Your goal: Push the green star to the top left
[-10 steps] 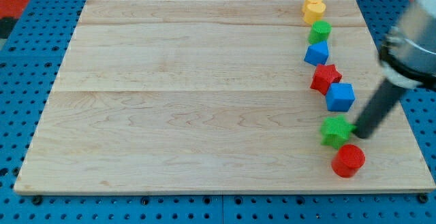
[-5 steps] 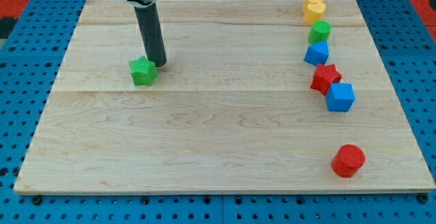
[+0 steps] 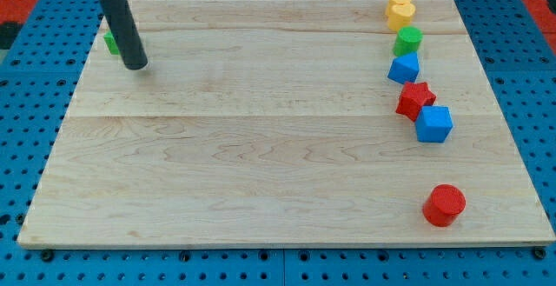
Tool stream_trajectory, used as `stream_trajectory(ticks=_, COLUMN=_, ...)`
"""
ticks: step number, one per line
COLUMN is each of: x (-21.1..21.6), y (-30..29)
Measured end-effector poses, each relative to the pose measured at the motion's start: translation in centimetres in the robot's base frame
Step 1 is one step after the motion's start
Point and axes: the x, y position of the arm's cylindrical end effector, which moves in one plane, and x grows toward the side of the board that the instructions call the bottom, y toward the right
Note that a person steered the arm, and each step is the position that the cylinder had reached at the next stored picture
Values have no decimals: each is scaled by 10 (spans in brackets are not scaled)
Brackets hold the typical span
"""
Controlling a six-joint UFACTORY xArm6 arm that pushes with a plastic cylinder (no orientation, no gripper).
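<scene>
The wooden surface (image 3: 278,147) carries the green star (image 3: 110,43) in the frame's upper left, at its left edge and mostly hidden behind the rod. The star looks close to home; a good finish is a short, gentle nudge upward, not leftward off the edge. The rod slants down from the upper left. My tip (image 3: 136,63), a bare end effector holding nothing, sits just right of and below the star.

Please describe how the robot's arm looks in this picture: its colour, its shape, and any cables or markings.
Only the end of the arm shows. It is a straight, round, dark rod, almost black, with a smooth matt surface. At the view's top it joins a wider part with a pale, silvery collar. My tip is plain and blunt. No cables or markings are visible.
</scene>
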Motion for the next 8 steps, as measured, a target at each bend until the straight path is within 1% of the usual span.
stream_trajectory(ticks=1, x=-23, y=-36)
stream_trajectory(ticks=2, x=-59, y=-17)
stream_trajectory(ticks=4, x=-112, y=12)
stream_trajectory(ticks=6, x=-126, y=12)
stream_trajectory(ticks=7, x=-117, y=9)
stream_trajectory(ticks=8, x=-95, y=6)
